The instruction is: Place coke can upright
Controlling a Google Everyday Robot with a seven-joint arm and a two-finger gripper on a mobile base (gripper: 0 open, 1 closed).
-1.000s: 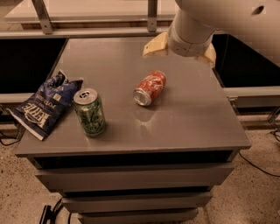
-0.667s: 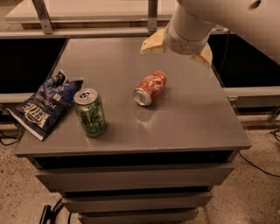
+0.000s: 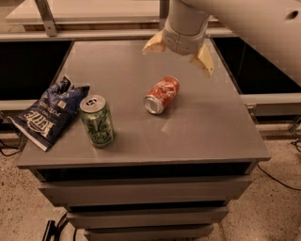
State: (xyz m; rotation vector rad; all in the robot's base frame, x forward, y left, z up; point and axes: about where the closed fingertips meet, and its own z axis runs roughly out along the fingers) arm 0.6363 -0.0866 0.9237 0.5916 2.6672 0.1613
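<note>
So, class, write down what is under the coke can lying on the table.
Only the grey table top shows under the coke can, which lies on its side. The strip it rests on is covered. The hand hovers open behind it.

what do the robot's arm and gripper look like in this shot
The arm is a thick, smooth white shell with one small dark hole, ending in a round white wrist. The gripper, above the far side of the table behind the coke can, has two cream wedge-shaped fingers, spread open. No cables or lettering show.
</note>
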